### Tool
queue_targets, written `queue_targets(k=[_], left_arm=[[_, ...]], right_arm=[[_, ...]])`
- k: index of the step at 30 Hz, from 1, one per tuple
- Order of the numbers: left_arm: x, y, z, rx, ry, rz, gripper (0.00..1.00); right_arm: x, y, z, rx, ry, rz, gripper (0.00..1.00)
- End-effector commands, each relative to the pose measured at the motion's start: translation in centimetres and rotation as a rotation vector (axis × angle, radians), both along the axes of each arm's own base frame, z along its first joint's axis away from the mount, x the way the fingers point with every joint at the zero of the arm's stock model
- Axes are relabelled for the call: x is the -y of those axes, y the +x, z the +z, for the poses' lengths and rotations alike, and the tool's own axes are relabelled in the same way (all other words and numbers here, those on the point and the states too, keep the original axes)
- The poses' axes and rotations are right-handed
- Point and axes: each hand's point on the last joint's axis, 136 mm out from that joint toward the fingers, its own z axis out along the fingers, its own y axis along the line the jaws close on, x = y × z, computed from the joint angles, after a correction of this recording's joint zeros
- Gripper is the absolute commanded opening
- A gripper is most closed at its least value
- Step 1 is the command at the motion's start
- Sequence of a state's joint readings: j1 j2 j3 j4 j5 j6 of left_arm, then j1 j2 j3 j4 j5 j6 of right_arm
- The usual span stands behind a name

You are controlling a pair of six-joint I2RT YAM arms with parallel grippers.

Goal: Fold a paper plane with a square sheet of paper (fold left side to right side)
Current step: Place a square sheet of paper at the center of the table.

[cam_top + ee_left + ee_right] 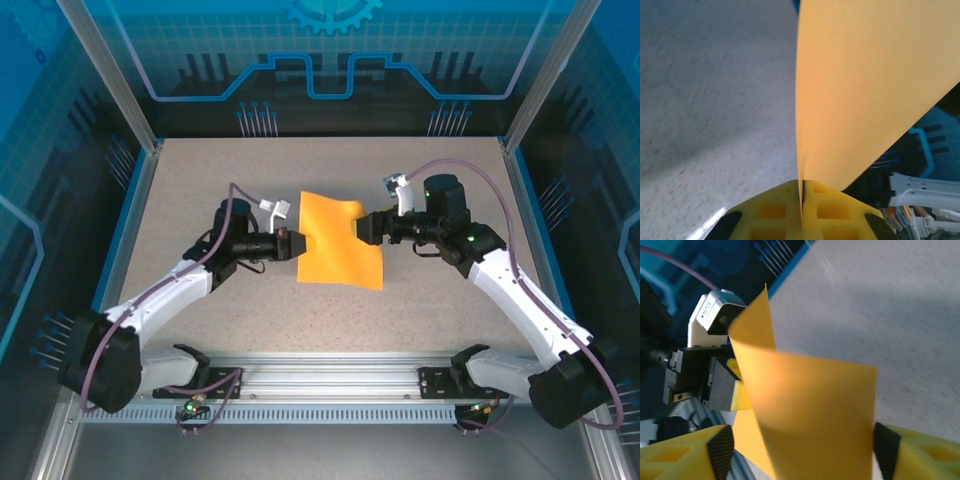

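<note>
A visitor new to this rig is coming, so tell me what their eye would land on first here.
The bright orange sheet of paper jumps out first, bowed and curling over the middle of the speckled table. The left gripper is pinched shut on its left edge, while the right gripper faces it from the other side, its jaws spread wide around the paper.

One square sheet of paper [340, 245], one left end effector [302, 243], one right end effector [357, 228], one table [200, 195].

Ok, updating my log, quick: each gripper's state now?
Left gripper: closed on the thin bright orange paper sheet.
Right gripper: open, sheet between its fingers.
</note>
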State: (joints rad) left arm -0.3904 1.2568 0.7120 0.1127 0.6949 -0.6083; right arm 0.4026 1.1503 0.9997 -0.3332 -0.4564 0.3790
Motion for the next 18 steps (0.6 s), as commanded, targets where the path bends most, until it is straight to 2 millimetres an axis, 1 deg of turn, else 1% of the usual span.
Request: queue_targets(k=[1, 6, 7, 8, 10, 12, 14, 18], left_arm=[[-0.4, 0.3, -3.7, -0.097, 0.061, 0.068, 0.00], [-1.1, 0.4, -8.7, -0.223, 0.149, 0.118, 0.00], [-1.3, 0.3, -9.6, -0.244, 0.168, 0.121, 0.00], [-1.4, 0.3, -10.6, -0.269, 0.188, 0.125, 0.00], [-1.8, 0.1, -12.1, -0.301, 0.235, 0.129, 0.00], [-2.4, 0.1, -13.6, -0.332, 0.295, 0.141, 0.00], [-2.5, 0.2, -14.3, -0.345, 0.329, 0.130, 0.00], [-2.7, 0.5, -14.4, -0.342, 0.375, 0.113, 0.00]], right_arm=[[2.1, 0.2, -4.5, -0.097, -0.113, -0.085, 0.82], [3.5, 0.6, -9.0, -0.190, -0.192, -0.159, 0.85], [3.6, 0.8, -9.3, -0.197, -0.196, -0.170, 0.85], [3.8, 0.5, -11.1, -0.242, -0.212, -0.181, 0.85], [3.6, 0.4, -12.6, -0.284, -0.210, -0.187, 0.82], [3.0, 0.4, -14.3, -0.331, -0.196, -0.187, 0.74], [2.3, 0.4, -15.6, -0.364, -0.195, -0.179, 0.66], [1.3, 0.7, -18.1, -0.410, -0.209, -0.187, 0.43]])
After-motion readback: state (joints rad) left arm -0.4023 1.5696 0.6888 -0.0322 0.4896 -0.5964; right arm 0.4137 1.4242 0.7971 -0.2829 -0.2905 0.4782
